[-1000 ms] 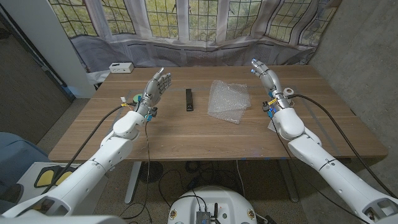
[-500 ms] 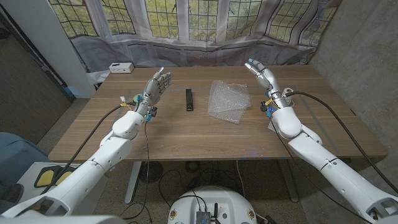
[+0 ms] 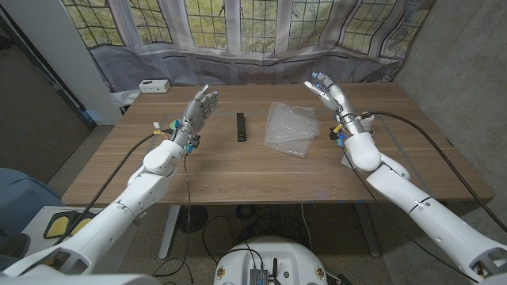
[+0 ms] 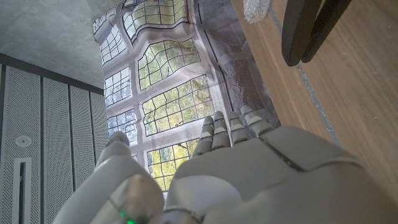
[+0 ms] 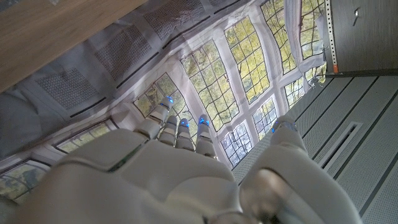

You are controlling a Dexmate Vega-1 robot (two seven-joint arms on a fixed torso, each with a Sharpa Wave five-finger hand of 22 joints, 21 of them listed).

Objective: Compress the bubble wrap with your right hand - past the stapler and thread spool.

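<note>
The bubble wrap (image 3: 291, 129) lies flat on the counter (image 3: 238, 170), a little right of the frame's centre, in what looks like a loosely folded clear sheet. It is probably very light, soft and springy, so a downward push on its middle with a broad palm should suit it better than any pinch; being slick plastic on smooth wood, it may slide if pushed sideways.

The right robot hand (image 3: 329, 95) is raised above the counter just upper right of the wrap, fingers apart and holding nothing. The left robot hand (image 3: 200, 108) stands left of centre, likewise spread and empty.

A dark stapler (image 3: 241, 127) lies just left of the wrap, apart from it. The thread spool cannot be made out for certain. A small white box (image 3: 154, 85) sits at the far left corner.

Bare wood lies open between the right robot hand and the wrap, and the counter's edges are well apart from it.
</note>
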